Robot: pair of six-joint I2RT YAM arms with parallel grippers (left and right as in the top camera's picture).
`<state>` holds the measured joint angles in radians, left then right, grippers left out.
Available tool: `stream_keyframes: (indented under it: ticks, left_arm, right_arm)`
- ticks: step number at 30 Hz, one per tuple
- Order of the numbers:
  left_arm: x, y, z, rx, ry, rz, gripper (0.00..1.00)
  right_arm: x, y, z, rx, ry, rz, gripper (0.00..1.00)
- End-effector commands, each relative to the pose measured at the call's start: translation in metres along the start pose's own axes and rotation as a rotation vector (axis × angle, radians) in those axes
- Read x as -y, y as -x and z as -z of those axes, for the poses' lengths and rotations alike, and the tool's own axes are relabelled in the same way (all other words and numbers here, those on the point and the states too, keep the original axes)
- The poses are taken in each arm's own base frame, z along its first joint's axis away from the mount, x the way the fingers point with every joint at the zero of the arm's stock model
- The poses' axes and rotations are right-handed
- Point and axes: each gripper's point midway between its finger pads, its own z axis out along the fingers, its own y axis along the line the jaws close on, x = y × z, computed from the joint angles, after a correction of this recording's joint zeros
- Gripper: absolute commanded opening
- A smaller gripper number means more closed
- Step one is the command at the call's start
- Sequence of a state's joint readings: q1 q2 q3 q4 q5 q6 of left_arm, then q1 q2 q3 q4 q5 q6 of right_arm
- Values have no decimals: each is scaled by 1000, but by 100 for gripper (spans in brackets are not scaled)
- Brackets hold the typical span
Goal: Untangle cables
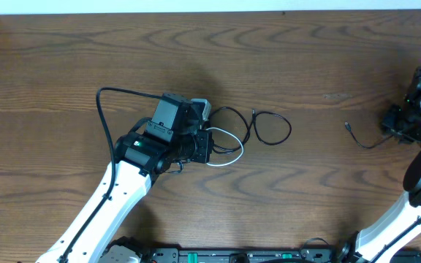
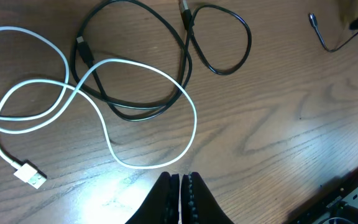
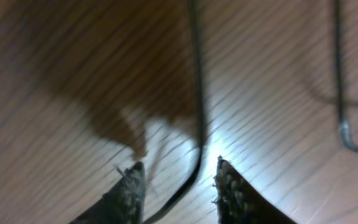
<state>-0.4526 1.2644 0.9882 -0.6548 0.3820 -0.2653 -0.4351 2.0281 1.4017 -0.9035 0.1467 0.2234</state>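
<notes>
A white cable (image 2: 195, 121) with a flat plug (image 2: 30, 175) loops over a black cable (image 2: 185, 68), whose smaller loop (image 2: 248, 37) lies to the right. In the overhead view this tangle (image 1: 229, 157) lies mid-table with the black loop (image 1: 289, 130) on its right. My left gripper (image 2: 180, 180) is shut and empty, just short of the white loop; it sits over the tangle's left part in the overhead view (image 1: 209, 146). A separate black cable (image 1: 364, 144) lies at the right. My right gripper (image 3: 179, 171) is open, low over the table, with that black cable (image 3: 197, 112) running between its fingers.
The wooden table (image 1: 305, 58) spreads to the back edge. A thick black robot wire (image 1: 102, 109) arcs left of the left arm. A black rail (image 1: 232, 256) runs along the front edge. Another stretch of black cable (image 3: 339, 74) lies right of the right fingers.
</notes>
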Motion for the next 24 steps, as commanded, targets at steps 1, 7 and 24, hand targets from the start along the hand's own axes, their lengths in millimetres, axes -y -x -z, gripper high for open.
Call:
stream_keyframes:
  ticks: [1,7,24]
  left_arm:
    - [-2,-1,-1,-3,14,6,9]
    - [-2,0,-1,-2,14,5,9]
    - [-2,-1,-1,-3,14,6,9]
  right_arm:
    - [13,11,1,32,-14,-59,21]
    - [23,34,33,138,11,-93,1]
    - [57,108,195,670,-79,209,1]
